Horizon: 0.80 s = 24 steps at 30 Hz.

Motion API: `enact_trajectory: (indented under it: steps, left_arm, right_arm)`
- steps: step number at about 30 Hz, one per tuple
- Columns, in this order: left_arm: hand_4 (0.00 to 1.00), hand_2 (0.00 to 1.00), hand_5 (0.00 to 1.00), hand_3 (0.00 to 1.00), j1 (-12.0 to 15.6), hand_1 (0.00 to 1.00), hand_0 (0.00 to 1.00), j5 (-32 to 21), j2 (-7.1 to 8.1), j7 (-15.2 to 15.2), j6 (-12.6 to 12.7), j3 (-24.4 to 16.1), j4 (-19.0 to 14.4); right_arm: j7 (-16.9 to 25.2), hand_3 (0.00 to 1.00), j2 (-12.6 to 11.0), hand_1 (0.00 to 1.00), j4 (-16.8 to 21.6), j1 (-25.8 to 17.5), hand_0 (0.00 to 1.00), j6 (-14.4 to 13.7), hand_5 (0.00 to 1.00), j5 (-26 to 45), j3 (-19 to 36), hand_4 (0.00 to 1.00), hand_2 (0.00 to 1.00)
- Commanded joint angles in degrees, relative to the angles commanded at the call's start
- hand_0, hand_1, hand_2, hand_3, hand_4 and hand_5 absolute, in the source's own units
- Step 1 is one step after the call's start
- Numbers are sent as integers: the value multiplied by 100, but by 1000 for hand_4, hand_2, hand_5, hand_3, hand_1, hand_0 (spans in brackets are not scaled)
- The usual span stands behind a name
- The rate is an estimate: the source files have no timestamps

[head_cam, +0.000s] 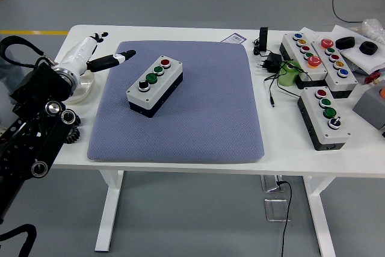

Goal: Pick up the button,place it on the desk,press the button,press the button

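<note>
A grey button box [154, 85] with a black base lies at an angle on the blue-grey mat [198, 124]. Along its top run a red button [165, 62], two green buttons [155, 74] and a black knob [143, 85]. My left arm comes in from the left. Its white hand [105, 57] hovers over the mat's far left corner, up and to the left of the box and apart from it. One dark finger [120, 57] reaches out toward the box, and the other fingers are relaxed. The hand holds nothing. My right arm is out of view.
Three more button boxes [323, 115] stand on the white table [283, 142] at the right, with a black power adapter [272, 61], cables and a green object [290, 73]. Black items lie on white sheets at the far right corner [361, 46].
</note>
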Motion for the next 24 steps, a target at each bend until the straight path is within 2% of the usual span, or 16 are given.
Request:
enact_trajectory:
  steps: [2, 5, 10, 18, 21, 22, 24]
  left_arm:
    - [998, 998, 799, 998, -80, 998, 998, -1, -66, 54, -48, 94, 175]
    - [998, 998, 796, 998, -219, 998, 998, -179, -246, 175, -173, 349, 486]
    - [998, 998, 786, 998, -389, 998, 998, -421, -450, 254, -172, 716, 765]
    - [998, 998, 786, 998, -714, 998, 998, -493, -615, 420, 106, 1098, 1275]
    - [998, 998, 786, 998, -829, 998, 998, -450, -615, 552, 224, 1236, 1458]
    - [998, 998, 573, 998, -874, 998, 989, -389, -615, 607, 227, 1278, 1542]
    - [998, 998, 573, 998, -923, 998, 989, -344, -615, 669, 223, 1324, 1643]
  right_arm:
    - [-2, 634, -3, 542, 1, 4, 633, 1, 244, -17, 1, 228, 580]
    - [1, 634, -12, 542, 4, 1, 633, 4, 244, -9, -25, 228, 580]
    - [-1, 634, -27, 542, 2, 2, 633, 6, 244, -11, -57, 228, 580]
    - [-1, 634, -49, 542, 7, -15, 633, 6, 244, -12, -94, 228, 574]
    - [-2, 634, -56, 542, 4, -17, 633, 6, 244, -18, -106, 228, 574]
    - [-3, 634, -59, 541, 5, -18, 633, 7, 245, -22, -111, 229, 574]
    - [-1, 634, -64, 541, 7, -23, 633, 8, 245, -22, -118, 229, 574]
